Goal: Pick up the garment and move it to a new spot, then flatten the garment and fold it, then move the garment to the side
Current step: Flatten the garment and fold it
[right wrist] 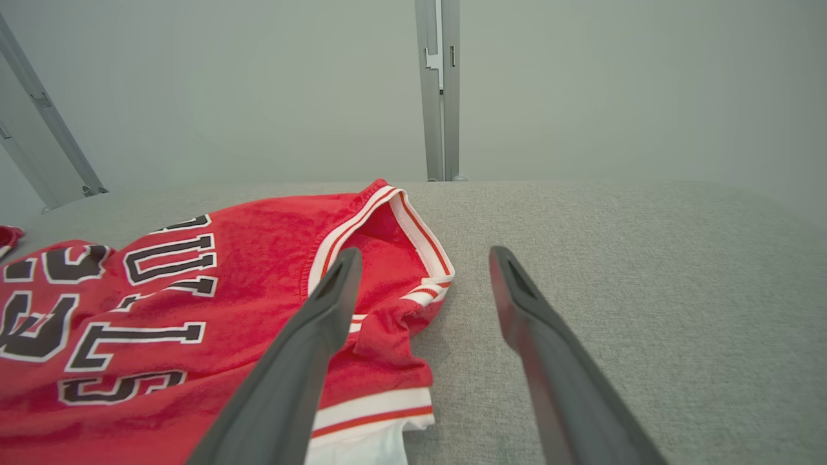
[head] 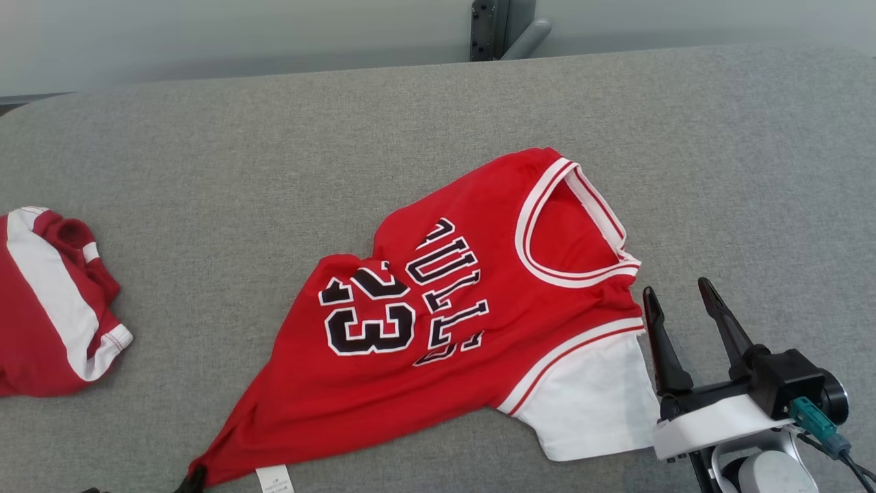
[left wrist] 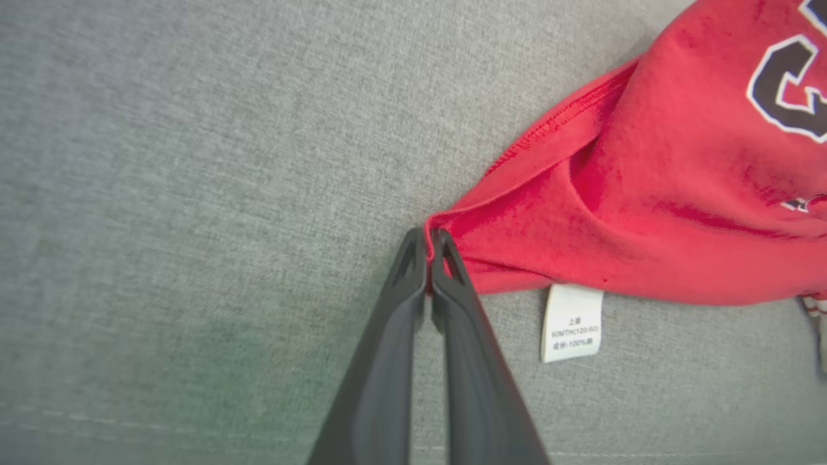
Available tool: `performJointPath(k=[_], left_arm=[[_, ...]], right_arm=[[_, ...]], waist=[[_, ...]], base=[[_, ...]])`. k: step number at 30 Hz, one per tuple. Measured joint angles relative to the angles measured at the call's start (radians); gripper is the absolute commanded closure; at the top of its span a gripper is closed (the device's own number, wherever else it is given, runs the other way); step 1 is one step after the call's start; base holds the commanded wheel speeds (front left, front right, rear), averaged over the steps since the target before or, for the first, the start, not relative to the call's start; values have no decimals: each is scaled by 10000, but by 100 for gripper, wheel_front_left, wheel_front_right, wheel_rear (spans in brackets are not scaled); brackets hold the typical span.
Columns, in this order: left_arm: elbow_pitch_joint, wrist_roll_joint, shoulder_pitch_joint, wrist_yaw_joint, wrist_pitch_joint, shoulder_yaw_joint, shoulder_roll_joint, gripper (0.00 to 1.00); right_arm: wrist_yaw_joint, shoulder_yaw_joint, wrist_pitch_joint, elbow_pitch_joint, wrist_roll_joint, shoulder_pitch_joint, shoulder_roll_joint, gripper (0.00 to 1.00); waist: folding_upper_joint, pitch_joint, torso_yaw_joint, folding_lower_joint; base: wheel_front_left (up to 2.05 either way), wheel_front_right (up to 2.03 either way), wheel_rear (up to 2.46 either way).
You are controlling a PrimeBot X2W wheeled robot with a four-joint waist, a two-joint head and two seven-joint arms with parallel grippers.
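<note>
The garment (head: 465, 308) is a red jersey with white trim, a white sleeve and black "23" lettering, lying crumpled across the grey table. My left gripper (left wrist: 428, 237) is shut on the garment's (left wrist: 646, 194) lower hem corner, pinching the red cloth at its fingertips; in the head view that corner (head: 198, 472) sits at the bottom edge. A white care label (left wrist: 572, 323) lies flat beside the pinched corner. My right gripper (head: 674, 294) stands open just right of the white sleeve, near the collar (right wrist: 387, 219), with nothing between its fingers (right wrist: 323, 310).
A second red and white garment (head: 48, 308) lies bunched at the table's left edge. The grey padded table (head: 205, 171) stretches wide to the back and right. A metal post (head: 489, 27) rises behind the far edge.
</note>
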Motion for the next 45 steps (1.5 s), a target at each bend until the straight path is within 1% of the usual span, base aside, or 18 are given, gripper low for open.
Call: performJointPath(k=[3,4,5,6,9,11,13,16,18,21,23,25,28,31,34,36,40,45], left_arm=[[788,161,-609,92,-449,161,-468,100],[945,261,-787,88,-550,190,-539,81],[1118,416,-950,73,-677,278,-658,53],[1244,481,-1022,71,-744,382,-769,0],[1453,756,-1057,102,-869,569,-913,0],[1455,947,-1017,303,-894,790,-892,0],[1271,1373,-806,633,-913,1104,-853,0],[222,2512,-426,1317,-926,2502,-930,0],[-656,3296,-175,1522,-941,3254,-1277,0],[-1569,4376,406,1561,-940,3620,-1866,0],[-1964,5070,500,1476,-940,3904,-2163,0],[-2157,5850,500,1260,-940,3935,-2360,0],[-2194,6890,491,907,-940,4006,-2880,0],[-2017,7701,456,353,-940,4034,-3292,0],[-1778,8316,362,-351,-941,4002,-3657,0],[-1521,8571,290,-635,-940,3988,-3906,0],[-1129,8822,55,-886,-940,4184,-4148,0],[-865,9014,-203,-984,-940,4378,-4322,0]], right_arm=[[2,86,0,19,-4,-77,2,0],[2,86,2,21,-17,-98,4,0],[2,61,0,17,-19,-105,0,0],[2,44,0,13,-19,-105,0,0],[0,-21,0,17,-21,-89,-2,0],[2,-98,2,-8,-21,-12,2,0],[2,-261,2,-150,-19,96,2,0],[2,-679,0,-577,-40,322,2,0],[0,-999,0,-918,-134,530,2,0],[2,-1421,0,-1383,-255,753,0,0],[0,-1730,0,-1634,-316,889,0,0],[2,-1994,2,-1770,-512,1030,-2,0],[0,-2253,0,-1810,-832,1245,-10,0],[2,-2261,0,-1682,-1051,1409,-4,0],[0,-2134,0,-1432,-1170,1540,-6,0],[2,-1988,2,-1244,-1179,1568,2,0],[2,-1691,2,-951,-1127,1562,-4,0],[2,-1315,2,-702,-1078,1389,2,0]], waist=[[0,25,-30,0],[0,31,-58,0],[0,37,-93,0],[0,39,-126,0],[0,15,-234,0],[0,-44,-294,0],[0,-143,-342,0],[0,-331,-374,0],[0,-472,-359,0],[0,-686,-312,0],[0,-847,-276,0],[0,-991,-249,0],[0,-1217,-220,0],[0,-1448,-226,0],[0,-1643,-253,0],[1,-1739,-278,0],[0,-1829,-308,0],[1,-1811,-277,0]], base=[[0,0,0],[0,0,0],[0,0,0],[0,0,0],[0,0,0],[0,0,0],[0,0,0],[0,0,0],[0,0,0],[0,0,0],[0,0,0],[0,0,0],[0,0,0],[0,0,0],[0,0,0],[0,0,0],[0,0,0],[0,0,0]])
